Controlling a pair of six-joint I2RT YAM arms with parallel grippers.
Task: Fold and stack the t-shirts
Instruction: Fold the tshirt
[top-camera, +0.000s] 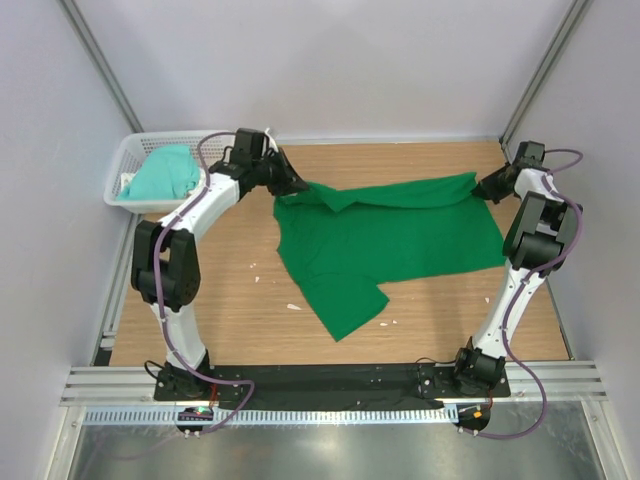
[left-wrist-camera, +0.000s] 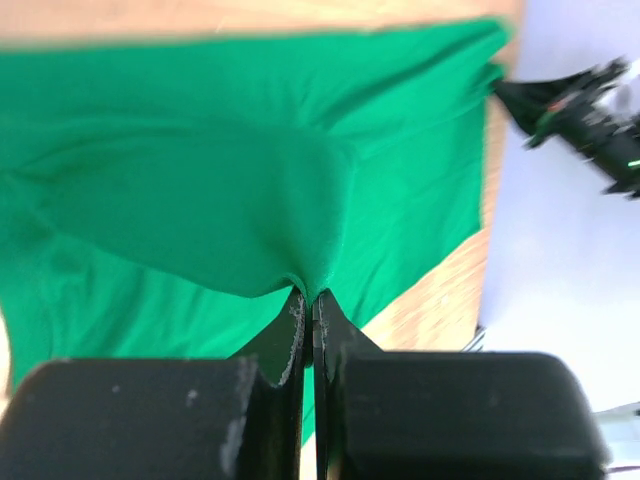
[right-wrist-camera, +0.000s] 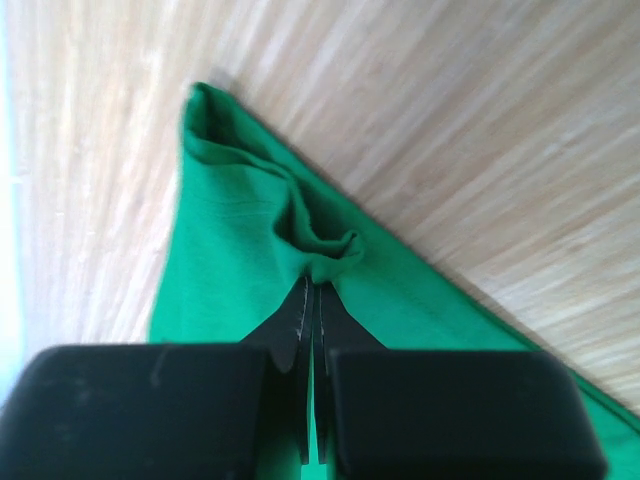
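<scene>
Cloth of deep green stretches between two robot arms over the wooden table (top-camera: 230, 300). The large emerald t-shirt (top-camera: 390, 245) lies spread on the wood, its far edge drawn into a line from one arm to the other. The left hand (top-camera: 298, 186) is pinched tight on the shirt's far left corner, a small peak of fabric caught between its closed tips. The right hand (top-camera: 479, 187), likewise clamped, grips the far right corner, where the cloth bunches. One sleeve points toward the near edge. A paler mint t-shirt (top-camera: 165, 172) sits crumpled in the white basket (top-camera: 122, 160) at the table's far left corner, beside the left arm.
</scene>
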